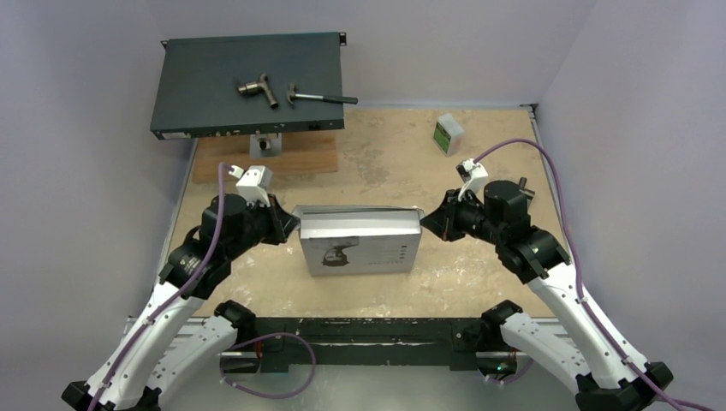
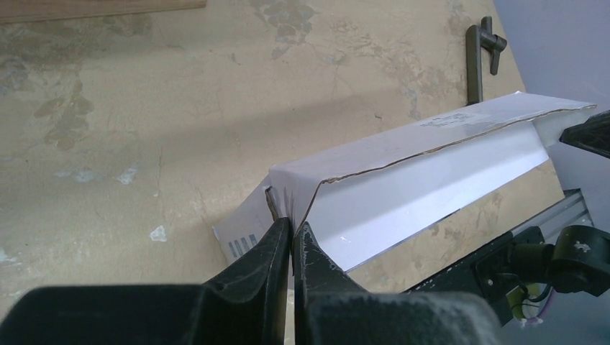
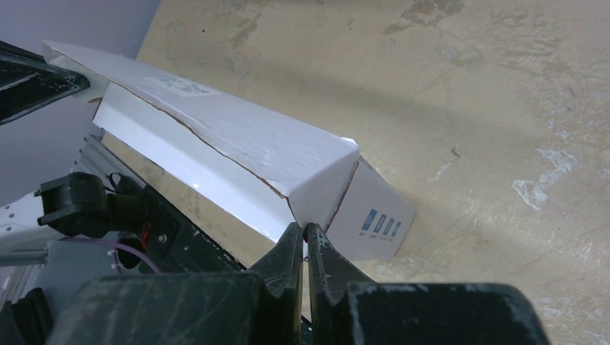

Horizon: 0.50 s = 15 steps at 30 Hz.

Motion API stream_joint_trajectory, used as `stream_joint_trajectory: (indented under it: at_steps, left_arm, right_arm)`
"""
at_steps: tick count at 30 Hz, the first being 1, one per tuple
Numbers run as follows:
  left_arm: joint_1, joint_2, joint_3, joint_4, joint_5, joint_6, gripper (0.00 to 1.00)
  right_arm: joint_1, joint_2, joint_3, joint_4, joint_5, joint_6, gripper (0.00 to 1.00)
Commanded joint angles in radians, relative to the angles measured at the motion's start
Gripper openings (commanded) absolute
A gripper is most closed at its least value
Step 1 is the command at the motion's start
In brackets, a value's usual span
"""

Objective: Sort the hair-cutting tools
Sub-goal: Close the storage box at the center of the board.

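A white cardboard box (image 1: 360,248) with a printed face on its front lies at the table's middle. Its long lid flap (image 2: 431,162) is raised; it also shows in the right wrist view (image 3: 230,140). My left gripper (image 1: 289,224) is shut on the flap's left corner, seen close in the left wrist view (image 2: 291,224). My right gripper (image 1: 425,221) is shut on the flap's right corner, seen close in the right wrist view (image 3: 305,227). The clipper and the black comb attachments are hidden in every view.
A black rack unit (image 1: 214,103) stands at the back left on a wooden board (image 1: 291,161), with a grey pipe fitting (image 1: 257,88) and a hammer (image 1: 321,98) on it. A small green-and-white carton (image 1: 448,134) stands at the back right. A dark T-shaped handle (image 2: 475,57) lies near the right wall.
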Motion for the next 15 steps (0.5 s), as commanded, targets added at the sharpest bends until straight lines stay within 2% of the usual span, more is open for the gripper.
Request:
stream_joint_trajectory:
  at_steps: [1, 4, 10, 15]
  left_arm:
    - [-0.006, -0.018, -0.015, 0.093, 0.004, 0.045, 0.00]
    - [-0.014, -0.013, -0.030, 0.108, 0.023, 0.048, 0.01]
    - [-0.033, -0.009, -0.066, 0.142, 0.065, 0.029, 0.09]
    - [-0.041, -0.034, -0.081, 0.127, 0.078, 0.025, 0.24]
  right_arm:
    - [-0.001, 0.007, -0.022, -0.035, 0.004, -0.023, 0.00]
    - [-0.001, 0.008, -0.026, -0.033, 0.006, -0.020, 0.00]
    - [-0.002, 0.010, -0.032, -0.029, 0.006, -0.015, 0.00]
    - [-0.001, 0.007, -0.028, -0.032, 0.006, -0.017, 0.00]
